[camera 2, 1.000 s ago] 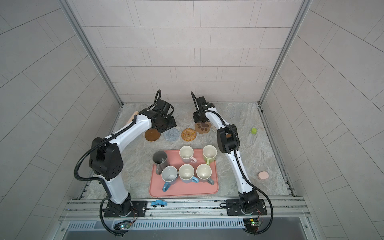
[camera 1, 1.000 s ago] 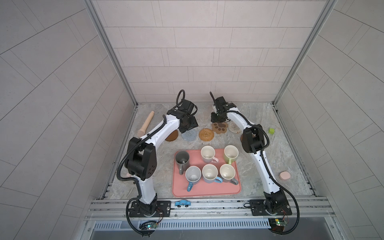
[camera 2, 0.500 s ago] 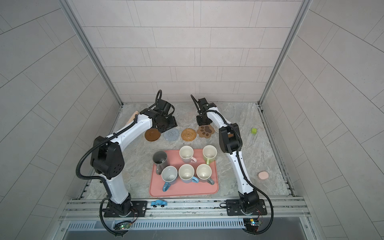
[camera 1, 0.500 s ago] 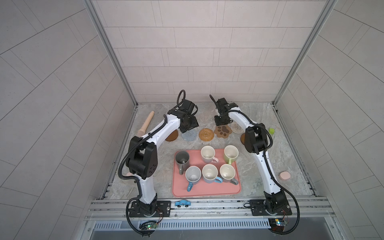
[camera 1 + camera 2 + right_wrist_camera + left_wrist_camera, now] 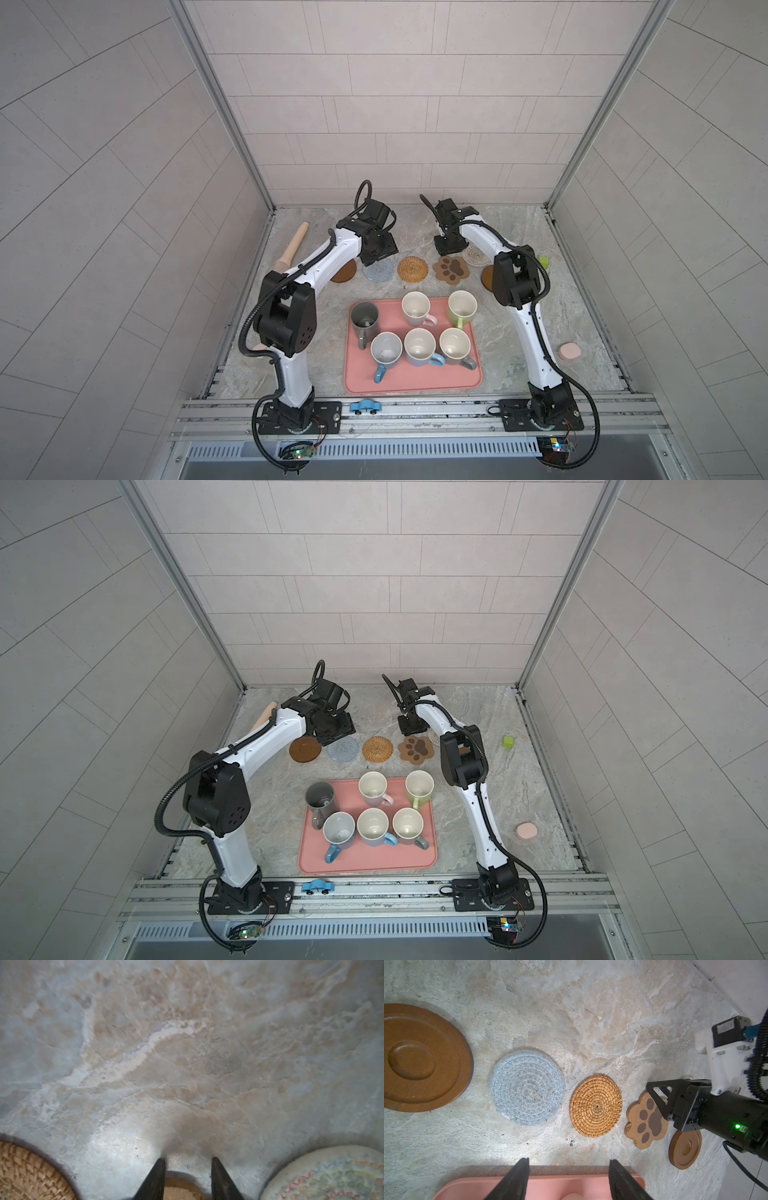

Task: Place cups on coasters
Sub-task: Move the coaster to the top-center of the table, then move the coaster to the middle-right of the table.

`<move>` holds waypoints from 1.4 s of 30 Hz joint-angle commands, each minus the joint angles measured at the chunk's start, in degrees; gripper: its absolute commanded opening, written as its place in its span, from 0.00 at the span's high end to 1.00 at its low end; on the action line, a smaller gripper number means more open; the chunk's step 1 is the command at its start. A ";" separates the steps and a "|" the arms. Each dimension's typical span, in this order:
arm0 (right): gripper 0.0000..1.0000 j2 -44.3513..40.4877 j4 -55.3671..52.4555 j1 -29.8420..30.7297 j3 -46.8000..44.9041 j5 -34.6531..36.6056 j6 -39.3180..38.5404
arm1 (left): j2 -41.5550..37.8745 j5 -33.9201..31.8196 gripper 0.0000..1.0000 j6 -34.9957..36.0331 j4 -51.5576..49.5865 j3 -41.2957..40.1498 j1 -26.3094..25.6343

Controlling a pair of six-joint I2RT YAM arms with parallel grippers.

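Observation:
Six cups stand on the pink tray (image 5: 411, 380): dark grey (image 5: 365, 319), pink (image 5: 415, 308), green (image 5: 461, 306), pale grey with blue handle (image 5: 386, 348), light blue (image 5: 419, 347), grey (image 5: 454, 343). Behind it lie the coasters: wooden disc (image 5: 344, 272), crochet round (image 5: 379, 272), rattan round (image 5: 412, 269), paw (image 5: 451, 269), cream woven round (image 5: 476, 254), and a second wooden disc (image 5: 685, 1148). My left gripper (image 5: 569, 1160) hangs open and empty above the crochet round. My right gripper (image 5: 188, 1159) is low and open, its fingers either side of a paw lobe (image 5: 180, 1188).
A wooden roller (image 5: 293, 247) lies at the back left. At the right are a green block (image 5: 543, 262) and a small pink disc (image 5: 569, 351). A blue toy car (image 5: 365, 406) sits on the front rail. Walls close in on three sides.
The paw coaster has slid forward and slightly right, out from under the right gripper, which moved the same way. The left arm has barely moved. The cups are unchanged.

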 commanded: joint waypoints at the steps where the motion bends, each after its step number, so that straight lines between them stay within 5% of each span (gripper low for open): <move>1: 0.60 -1.84 -2.23 -0.51 1.44 -0.20 0.58 | 0.68 -0.40 0.32 -0.71 0.29 1.88 0.37; 13: 0.55 -6.21 -4.70 -3.51 5.90 -5.47 4.58 | 0.45 -0.84 0.32 -0.72 0.84 2.51 0.46; 27: 0.50 -22.74 0.31 -9.78 -23.00 -10.25 5.07 | 1.10 -0.38 0.32 -0.89 1.79 2.43 0.47; 42: 0.49 -16.69 2.42 -12.38 -20.16 -11.43 7.19 | 0.74 0.29 0.32 -1.06 2.19 1.64 0.47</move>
